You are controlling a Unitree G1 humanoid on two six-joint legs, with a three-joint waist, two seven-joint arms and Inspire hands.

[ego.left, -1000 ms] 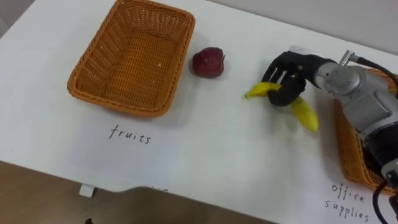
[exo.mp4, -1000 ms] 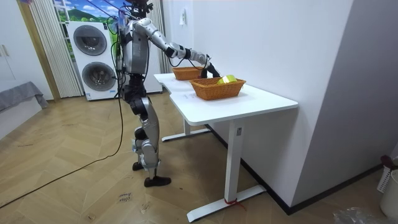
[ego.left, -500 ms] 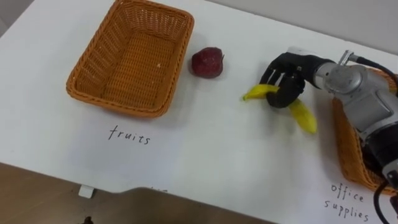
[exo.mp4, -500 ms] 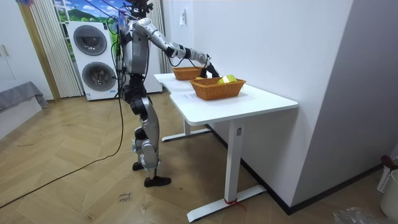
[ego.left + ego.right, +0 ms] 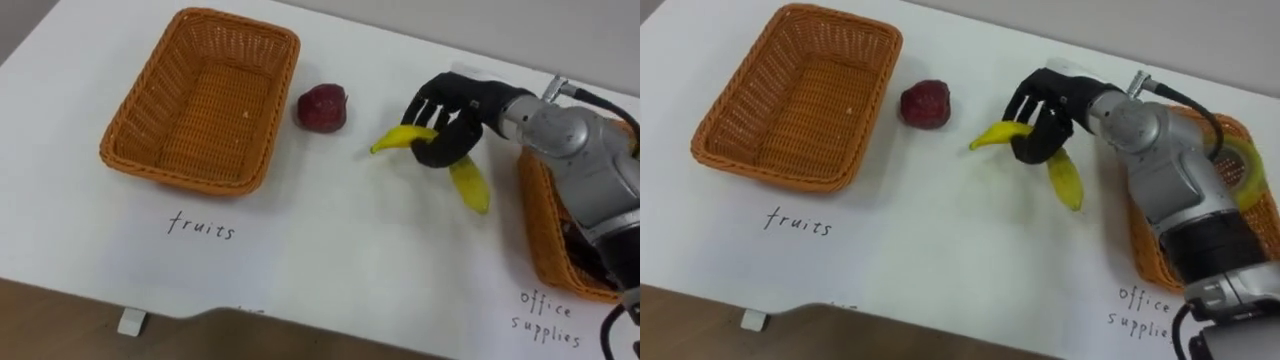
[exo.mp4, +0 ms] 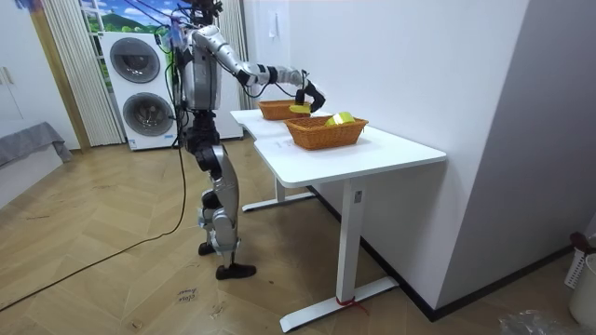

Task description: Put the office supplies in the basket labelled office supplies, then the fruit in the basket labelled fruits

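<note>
Fingers of our black right hand curled round the curved yellow banana, held above the white table between the dark red round fruit and the orange wicker office-supplies basket; the orange wicker fruit basket sat well apart, at left.

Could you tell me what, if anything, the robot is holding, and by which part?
The right hand grips the banana round its middle, both ends sticking out.
</note>
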